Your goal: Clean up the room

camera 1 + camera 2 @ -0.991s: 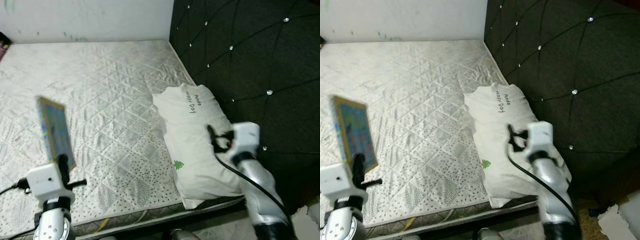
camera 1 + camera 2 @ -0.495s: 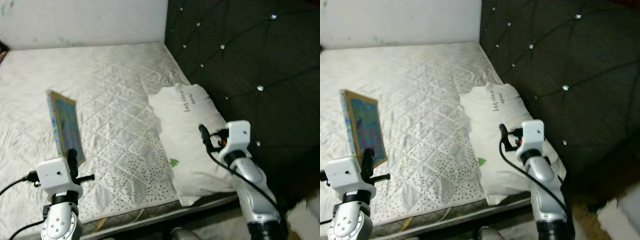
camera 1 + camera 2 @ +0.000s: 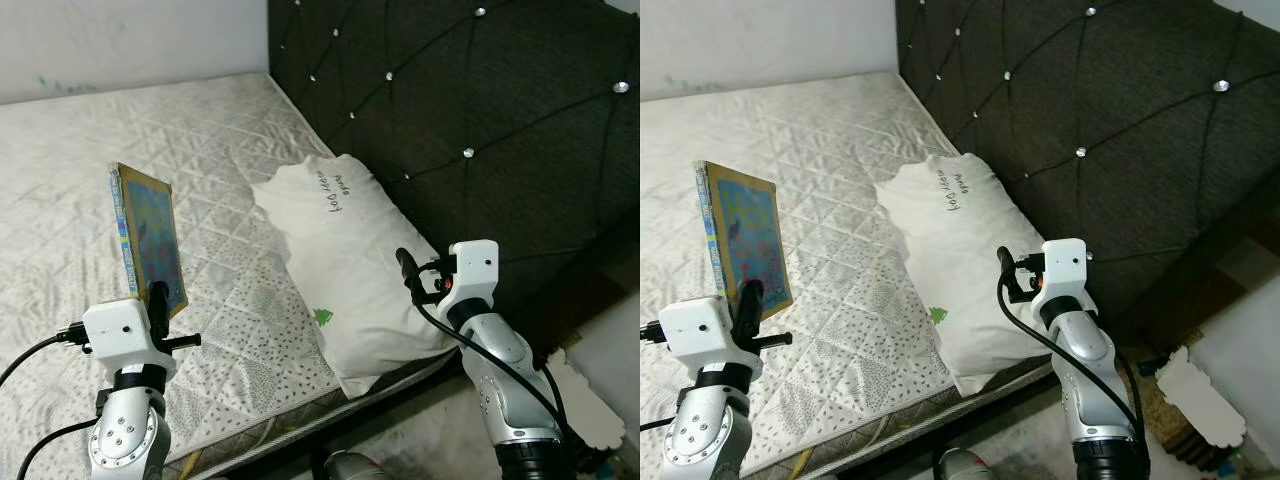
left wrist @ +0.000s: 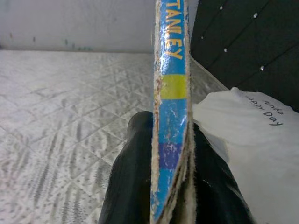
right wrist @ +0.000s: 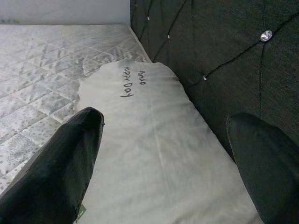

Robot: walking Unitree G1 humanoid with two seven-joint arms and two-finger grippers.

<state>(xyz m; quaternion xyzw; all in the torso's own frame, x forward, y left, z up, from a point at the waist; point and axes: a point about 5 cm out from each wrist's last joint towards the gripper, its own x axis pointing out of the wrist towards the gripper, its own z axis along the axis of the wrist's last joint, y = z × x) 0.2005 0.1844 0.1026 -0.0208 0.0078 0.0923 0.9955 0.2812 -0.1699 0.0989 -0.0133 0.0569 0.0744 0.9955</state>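
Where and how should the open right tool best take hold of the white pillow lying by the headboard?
Judging from its pose, the white printed pillow lies flat on the quilted mattress, one long side against the dark tufted headboard. The right tool, open above its near end, could come from above and pinch the soft near corner.

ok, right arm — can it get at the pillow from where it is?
Probably yes. The right gripper hovers well above the pillow near its lower end, jaws spread wide, with nothing between them and the fabric. The headboard sits close on the far side, and the left gripper is busy with the book.
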